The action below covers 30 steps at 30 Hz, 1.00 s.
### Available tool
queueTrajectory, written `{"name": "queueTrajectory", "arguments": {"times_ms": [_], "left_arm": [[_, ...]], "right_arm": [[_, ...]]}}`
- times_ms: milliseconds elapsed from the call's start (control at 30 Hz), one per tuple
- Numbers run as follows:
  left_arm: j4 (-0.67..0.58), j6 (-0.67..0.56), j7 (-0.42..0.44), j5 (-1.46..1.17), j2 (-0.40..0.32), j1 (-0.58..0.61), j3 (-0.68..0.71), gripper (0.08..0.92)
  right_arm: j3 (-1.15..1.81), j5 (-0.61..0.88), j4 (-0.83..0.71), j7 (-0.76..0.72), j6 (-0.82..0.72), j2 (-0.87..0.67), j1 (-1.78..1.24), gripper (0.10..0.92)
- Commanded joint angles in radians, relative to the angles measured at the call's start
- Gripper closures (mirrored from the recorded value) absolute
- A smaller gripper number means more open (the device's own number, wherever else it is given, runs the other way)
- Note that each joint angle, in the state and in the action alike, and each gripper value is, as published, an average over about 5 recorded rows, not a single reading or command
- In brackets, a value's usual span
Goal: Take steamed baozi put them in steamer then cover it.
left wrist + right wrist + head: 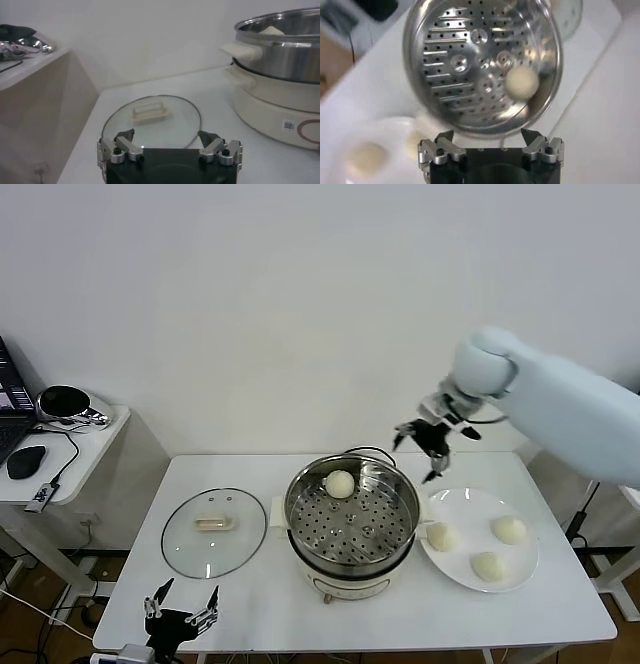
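The steamer (350, 529) stands mid-table with its steel pot uncovered. One steamed baozi (340, 483) lies on the perforated tray near the far rim, and it also shows in the right wrist view as a baozi (521, 82) on the tray (470, 60). Three more baozi (441, 536) (509, 529) (487, 566) rest on the white plate (470, 506). My right gripper (418, 454) hangs open and empty in the air, above the gap between the pot's right rim and the plate. The cover (214, 531) lies flat to the left of the steamer. My left gripper (190, 592) waits open at the front edge, short of the cover (150, 120).
A side table (90, 434) with a laptop, a mouse and a metal bowl stands off to the left. The steamer's cream base and handle (242, 50) rise beside the cover. A cable runs behind the steamer. Bare white tabletop (250, 609) lies in front of the cover and steamer.
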Motion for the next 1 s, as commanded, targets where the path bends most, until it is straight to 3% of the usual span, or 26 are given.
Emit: {"name": "queueTrajectory", "arguments": {"times_ms": [33, 333, 1000], "left_arm": [[0.001, 0.0, 0.0, 0.001, 0.006, 0.003, 0.002, 0.177], [-0.004, 0.002, 0.0, 0.011, -0.003, 0.016, 0.003, 0.177], [0.044, 0.002, 0.004, 0.028, -0.019, 0.003, -0.003, 0.177]], "right_arm": [[0.104, -0.048, 0.08, 0.05, -0.207, -0.166, -0.195, 0.203], [0.205, -0.145, -0.003, 0.117, -0.169, -0.099, -0.408, 0.203], [0.269, -0.268, -0.194, 0.183, -0.123, 0.076, -0.523, 0.203]]}}
